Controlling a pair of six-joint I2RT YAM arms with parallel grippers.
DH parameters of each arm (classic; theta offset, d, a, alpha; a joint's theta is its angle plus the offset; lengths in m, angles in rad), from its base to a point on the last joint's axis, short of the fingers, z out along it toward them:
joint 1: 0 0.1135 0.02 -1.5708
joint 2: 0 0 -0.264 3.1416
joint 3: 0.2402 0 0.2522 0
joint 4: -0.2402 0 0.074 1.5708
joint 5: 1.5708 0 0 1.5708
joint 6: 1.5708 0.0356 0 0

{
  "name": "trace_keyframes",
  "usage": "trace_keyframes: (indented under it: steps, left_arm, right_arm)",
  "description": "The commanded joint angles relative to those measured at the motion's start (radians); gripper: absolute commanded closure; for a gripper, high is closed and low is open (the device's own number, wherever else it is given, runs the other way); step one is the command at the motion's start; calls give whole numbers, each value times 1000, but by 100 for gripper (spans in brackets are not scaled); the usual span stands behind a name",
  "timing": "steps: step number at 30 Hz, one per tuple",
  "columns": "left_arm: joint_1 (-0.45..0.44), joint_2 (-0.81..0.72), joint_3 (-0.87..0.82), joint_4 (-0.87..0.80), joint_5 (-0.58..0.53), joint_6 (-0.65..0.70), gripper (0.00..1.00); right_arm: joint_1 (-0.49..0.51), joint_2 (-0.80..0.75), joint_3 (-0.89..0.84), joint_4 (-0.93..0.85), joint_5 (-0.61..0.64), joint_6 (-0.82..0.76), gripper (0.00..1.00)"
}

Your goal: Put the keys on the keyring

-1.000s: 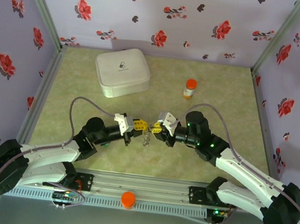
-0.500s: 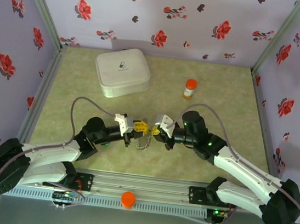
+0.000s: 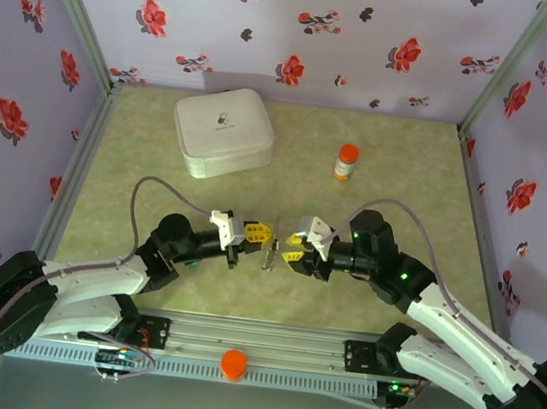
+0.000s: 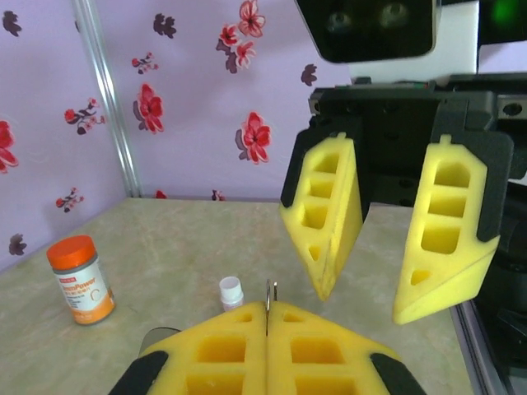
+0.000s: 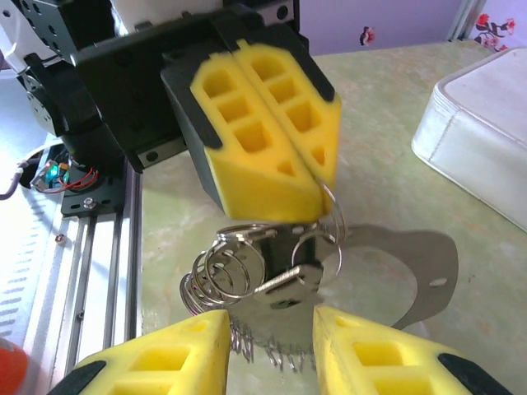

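From above, my left claw (image 3: 263,233) is pinched shut on the keyring (image 3: 269,254), which dangles at its tips. The right claw (image 3: 296,249) faces it, just beside.

Left wrist: a thin metal edge pokes up between my closed pads. The right claw stands parted ahead, gripping nothing. Beyond and to the left, the orange-capped bottle (image 4: 80,280) carries print I can't read.

Right wrist: silver coiled rings and a silver key (image 5: 284,282) hang from the left claw, just above my parted pads.

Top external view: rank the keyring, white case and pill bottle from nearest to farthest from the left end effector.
1. keyring, hanging from the left end effector.
2. white case, back left.
3. pill bottle, back right.
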Motion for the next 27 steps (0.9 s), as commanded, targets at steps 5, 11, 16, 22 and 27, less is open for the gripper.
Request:
trace_keyframes:
  steps: [5, 11, 16, 22, 27]
  left_arm:
    - [-7, 20, 25, 63, 92, 12, 100]
    - [-7, 20, 28, 69, 115, 6, 100]
    - [-7, 21, 22, 80, 115, -3, 100]
    - [-7, 18, 22, 81, 115, -10, 100]
    - [-7, 22, 27, 73, 112, -11, 100]
  right_arm:
    - [-8, 44, 11, 169, 4, 60, 72]
    - [-8, 54, 3, 169, 11, 60, 75]
    - [-8, 75, 9, 146, -39, 62, 79]
    - [-8, 84, 9, 107, -63, 41, 88]
    - [-8, 83, 15, 131, -94, 44, 100]
